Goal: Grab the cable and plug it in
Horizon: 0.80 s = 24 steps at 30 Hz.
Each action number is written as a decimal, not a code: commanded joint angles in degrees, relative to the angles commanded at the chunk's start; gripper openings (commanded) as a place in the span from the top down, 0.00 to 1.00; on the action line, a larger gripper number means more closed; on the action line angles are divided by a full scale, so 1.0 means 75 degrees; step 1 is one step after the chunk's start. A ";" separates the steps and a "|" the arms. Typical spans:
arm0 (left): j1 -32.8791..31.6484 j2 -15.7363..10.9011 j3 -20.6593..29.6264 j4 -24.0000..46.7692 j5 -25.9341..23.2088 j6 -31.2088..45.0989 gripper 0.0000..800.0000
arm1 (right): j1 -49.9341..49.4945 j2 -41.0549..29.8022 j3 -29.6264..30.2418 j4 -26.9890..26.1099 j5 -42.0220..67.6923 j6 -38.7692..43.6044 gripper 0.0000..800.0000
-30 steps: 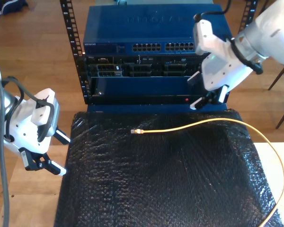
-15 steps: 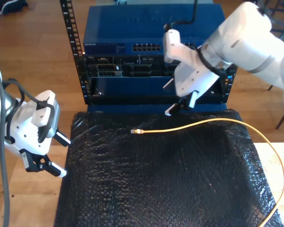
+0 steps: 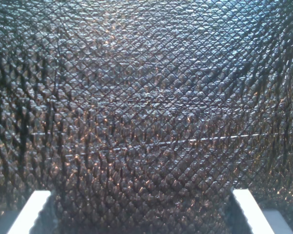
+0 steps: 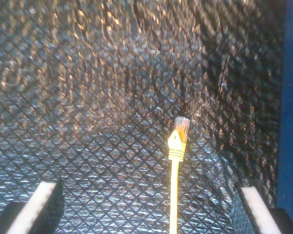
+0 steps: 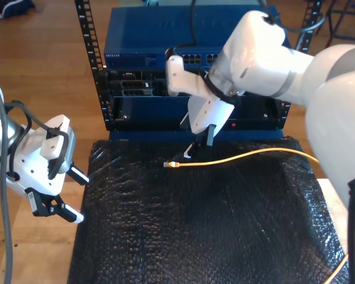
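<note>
Legible text: NETGEAR on blue switch front; faint embossed lettering on blue switch [image 5: 143, 42] top, unreadable

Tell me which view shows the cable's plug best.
The second wrist view: the plug lies close and sharp between my second gripper's open jaws, on the black mat. The exterior view shows it small. The first wrist view looks at mat.

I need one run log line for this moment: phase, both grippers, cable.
phase: approach | my second gripper: open, above plug of cable | my first gripper: open, idle beside black mat | cable: on mat, ungrasped
</note>
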 joint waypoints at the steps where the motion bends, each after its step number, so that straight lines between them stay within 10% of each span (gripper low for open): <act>1: 0.0000 0.0012 0.0000 0.0012 0.0000 0.0000 0.00 | 0.0047 0.0070 -0.0012 -0.0070 -0.0059 0.0094 0.01; 24: 0.0012 0.0129 0.0012 0.0012 -0.0270 0.0000 0.00 | 0.0586 0.0996 -0.0223 -0.1676 -0.1055 0.1676 0.01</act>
